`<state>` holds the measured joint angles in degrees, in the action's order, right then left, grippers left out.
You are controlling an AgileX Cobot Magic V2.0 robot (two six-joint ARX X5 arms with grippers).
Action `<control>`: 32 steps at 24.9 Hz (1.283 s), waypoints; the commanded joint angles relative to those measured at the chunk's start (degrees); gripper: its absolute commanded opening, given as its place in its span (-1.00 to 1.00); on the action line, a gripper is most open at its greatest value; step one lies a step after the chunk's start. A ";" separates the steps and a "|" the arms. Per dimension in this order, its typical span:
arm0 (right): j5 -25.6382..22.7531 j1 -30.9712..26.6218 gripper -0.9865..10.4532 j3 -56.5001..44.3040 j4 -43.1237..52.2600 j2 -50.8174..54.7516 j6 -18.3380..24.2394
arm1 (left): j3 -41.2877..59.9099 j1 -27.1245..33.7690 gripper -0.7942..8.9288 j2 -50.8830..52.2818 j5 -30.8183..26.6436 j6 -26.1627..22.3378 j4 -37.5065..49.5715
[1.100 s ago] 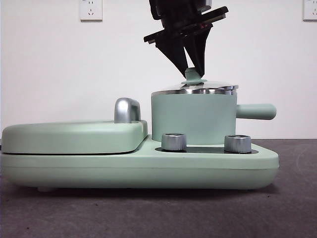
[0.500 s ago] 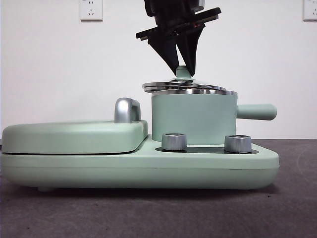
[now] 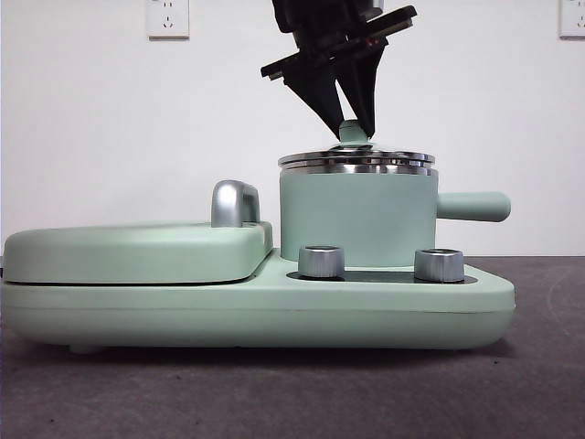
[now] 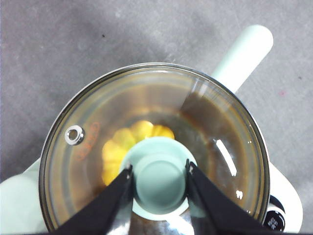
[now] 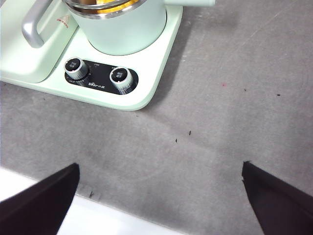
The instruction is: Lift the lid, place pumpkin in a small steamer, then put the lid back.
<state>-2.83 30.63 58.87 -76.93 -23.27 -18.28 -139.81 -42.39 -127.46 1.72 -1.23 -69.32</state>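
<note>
The lid (image 3: 356,159) lies level on the rim of the small steamer (image 3: 356,215), whose straight handle (image 3: 475,206) points right. My left gripper (image 3: 352,123) comes down from above and is shut on the lid's mint-green knob (image 4: 160,178), one jaw on each side. Through the glass of the lid (image 4: 220,132) the yellow pumpkin (image 4: 122,144) shows inside the pot. My right gripper (image 5: 159,165) hangs open over the bare grey table, nearer than the appliance, with nothing between its jaws.
The steamer stands on a mint-green appliance base (image 3: 274,311) with two silver dials (image 3: 321,262) (image 3: 439,265). To its left lies a flat wide cover (image 3: 137,251) with a chrome handle (image 3: 233,203). A white table edge (image 5: 98,220) runs near the right gripper.
The lid was tilted a second ago, then raised and shifted left. Now it rests level and centred on the steamer rim, with the left gripper still on the knob.
</note>
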 commanded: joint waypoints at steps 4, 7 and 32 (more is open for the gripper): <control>-0.17 0.31 0.12 0.44 -4.63 -0.13 -0.50 | -1.97 -0.39 -0.82 -1.57 1.01 0.68 0.94; -0.09 0.31 0.12 0.44 -4.63 -0.13 -0.52 | -1.95 -0.39 -0.82 -1.60 1.11 0.92 0.81; 0.02 0.33 0.12 0.44 -4.63 -0.13 -0.55 | -2.21 -0.96 0.14 -1.88 1.79 3.98 -1.51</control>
<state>-2.79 30.63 58.87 -76.93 -23.27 -18.28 -140.57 -42.78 -129.34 3.03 1.74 -70.63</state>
